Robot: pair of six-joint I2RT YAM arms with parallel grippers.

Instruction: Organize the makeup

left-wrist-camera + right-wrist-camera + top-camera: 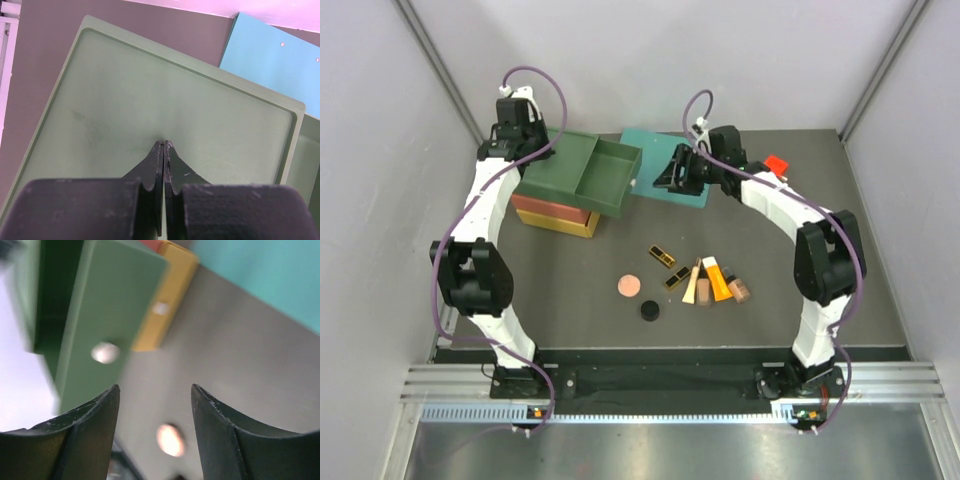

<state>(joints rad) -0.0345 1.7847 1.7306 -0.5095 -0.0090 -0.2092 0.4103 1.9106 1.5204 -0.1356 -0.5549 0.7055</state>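
Your left gripper [164,150] has its fingers pressed flat together with nothing between them. It hangs just above the flat, rimmed top of the green drawer unit [150,100].

Your right gripper [155,405] has a wide gap between its fingers and holds nothing. Seen from above, it sits over the teal mat [642,145] and faces the unit's pulled-out green drawer [610,175]. That drawer's front carries a pale knob [105,352], and its corner reaches the mat's edge. Under the green unit is an orange layer and a yellow one [565,225]. A red cube [776,163] sits just behind your right arm.

The makeup lies in a loose cluster at mid-table, well apart from both grippers:
- Two black-and-gold cases [662,256] and [677,279] lie close together.
- A pink disc [628,287] is to their left.
- A small black jar [650,311] is nearest you.
- The beige tube [692,285], brown tube [704,292] and orange tube [719,280] lie side by side, with another brownish tube [739,289] at the right end.

All of this rests on a dark grey table [570,300] closed in by pale walls. A metal rail [670,385] runs along its near edge.
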